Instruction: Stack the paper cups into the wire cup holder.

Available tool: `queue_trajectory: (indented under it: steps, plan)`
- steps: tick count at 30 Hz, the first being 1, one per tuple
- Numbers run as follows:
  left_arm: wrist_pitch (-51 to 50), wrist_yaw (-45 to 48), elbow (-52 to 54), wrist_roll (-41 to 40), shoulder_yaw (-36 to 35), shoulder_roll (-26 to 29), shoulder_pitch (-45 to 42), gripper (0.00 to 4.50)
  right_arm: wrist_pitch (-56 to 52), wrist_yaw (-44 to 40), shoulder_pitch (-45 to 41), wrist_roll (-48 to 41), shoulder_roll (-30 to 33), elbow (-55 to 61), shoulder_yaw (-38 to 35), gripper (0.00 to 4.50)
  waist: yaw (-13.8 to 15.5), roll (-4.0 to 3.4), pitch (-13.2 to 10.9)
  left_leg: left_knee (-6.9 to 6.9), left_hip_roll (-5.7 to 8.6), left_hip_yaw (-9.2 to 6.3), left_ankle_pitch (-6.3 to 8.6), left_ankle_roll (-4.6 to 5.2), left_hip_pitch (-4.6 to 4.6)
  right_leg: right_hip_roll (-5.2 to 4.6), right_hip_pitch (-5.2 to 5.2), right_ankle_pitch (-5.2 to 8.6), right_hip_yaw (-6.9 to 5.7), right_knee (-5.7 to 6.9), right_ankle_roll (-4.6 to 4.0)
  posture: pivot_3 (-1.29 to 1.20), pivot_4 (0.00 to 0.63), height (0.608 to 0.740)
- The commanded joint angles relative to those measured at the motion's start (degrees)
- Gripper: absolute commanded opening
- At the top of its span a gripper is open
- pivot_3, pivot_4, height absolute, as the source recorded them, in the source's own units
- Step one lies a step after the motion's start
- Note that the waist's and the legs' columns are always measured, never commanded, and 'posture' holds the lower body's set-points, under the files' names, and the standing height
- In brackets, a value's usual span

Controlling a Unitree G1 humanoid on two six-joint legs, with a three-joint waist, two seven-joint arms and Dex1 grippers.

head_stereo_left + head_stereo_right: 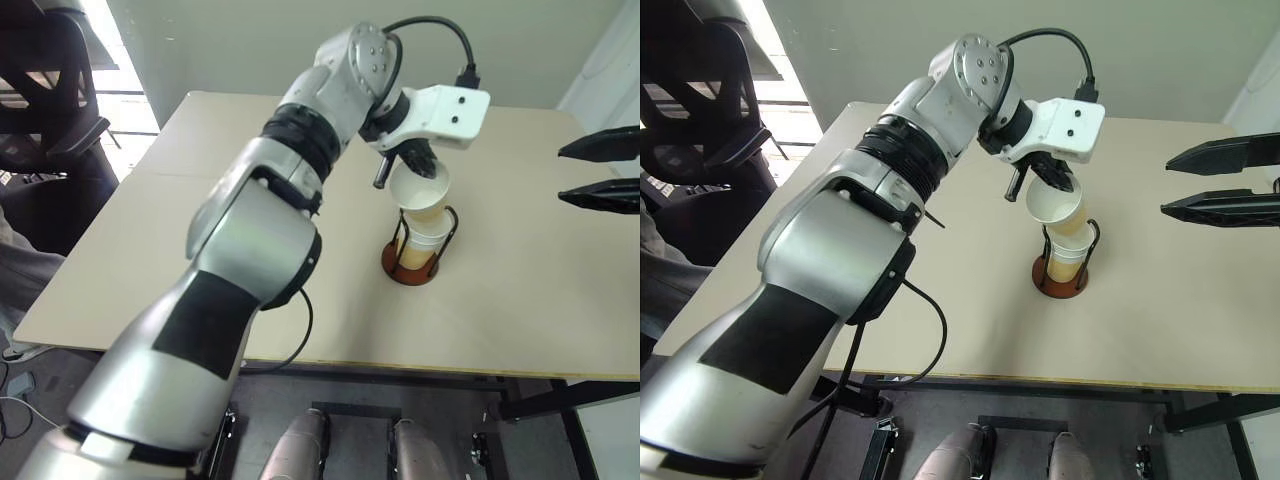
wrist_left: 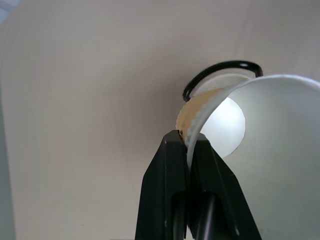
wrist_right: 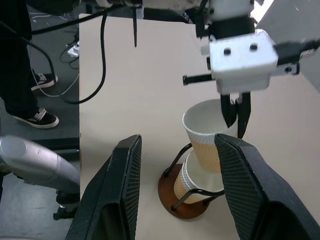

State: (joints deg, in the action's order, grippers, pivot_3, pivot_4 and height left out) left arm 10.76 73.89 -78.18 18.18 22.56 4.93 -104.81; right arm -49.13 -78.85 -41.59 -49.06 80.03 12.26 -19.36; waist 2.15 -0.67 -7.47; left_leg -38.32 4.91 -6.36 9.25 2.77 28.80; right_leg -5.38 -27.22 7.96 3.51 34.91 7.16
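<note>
A beige table (image 1: pixel 200 230) spans the centre of the frame. A black office chair (image 1: pixel 50 110) stands at upper left, beside the table's edge. In the right wrist view, a person's dark-trousered leg and sneakers (image 3: pixel 35 117) occupy the left side, near black cables (image 3: pixel 65 30) on the floor.

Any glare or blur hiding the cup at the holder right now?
Left wrist view: the held cup looms close, its white inside washed out and soft, and the fingers pinch its rim. Left eye view: window glare upper left, but the wire cup holder is sharp.
</note>
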Motion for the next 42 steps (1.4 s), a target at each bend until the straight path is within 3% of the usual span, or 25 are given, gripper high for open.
queue_trajectory:
  steps: [1,22,25,35,42]
  plan:
    - [0.1,-0.8,0.6,0.8,-1.2,-0.7,-0.7,0.05,0.2,0.4,-0.3,-0.7,1.2,0.3,-2.5,2.29,0.0,0.00,0.0,-0.01,0.01,0.03,0.00,0.01,0.00,0.00,0.00,0.00,0.02,0.00,0.01,0.00,0.150,0.740]
    - [-3.1,0.2,-0.1,4.1,-0.8,-4.4,0.6,0.05,-2.2,1.8,2.3,-1.9,2.4,3.4,-4.5,2.29,0.0,0.00,0.0,-0.14,0.04,0.27,0.00,0.14,-0.05,-0.03,0.02,-0.08,0.25,0.01,0.17,0.00,0.150,0.740]
    - [-3.4,-2.0,-0.2,6.0,0.0,-4.8,1.1,0.60,-3.0,2.3,2.7,-2.3,2.6,4.1,-5.0,2.29,0.0,0.00,0.0,-0.14,0.04,0.29,0.00,0.15,-0.08,-0.04,0.02,-0.07,0.27,0.03,0.23,0.00,0.150,0.740]
    - [-1.9,-17.0,-0.4,9.8,0.5,-4.7,-0.9,3.98,-3.6,2.3,4.1,-2.1,3.4,3.9,-6.5,2.29,0.0,0.01,0.0,-0.24,0.05,0.36,-0.02,0.19,-0.08,-0.02,0.03,-0.08,0.33,0.03,0.44,0.00,0.150,0.740]
    - [-1.0,-19.2,-0.1,6.9,-3.6,-3.8,-1.6,3.98,-3.3,5.7,0.9,-2.8,2.7,4.2,-3.1,2.29,0.0,0.01,0.0,-0.24,0.06,0.38,-0.02,0.19,-0.10,0.04,0.03,-0.07,0.36,0.02,0.49,0.00,0.150,0.740]
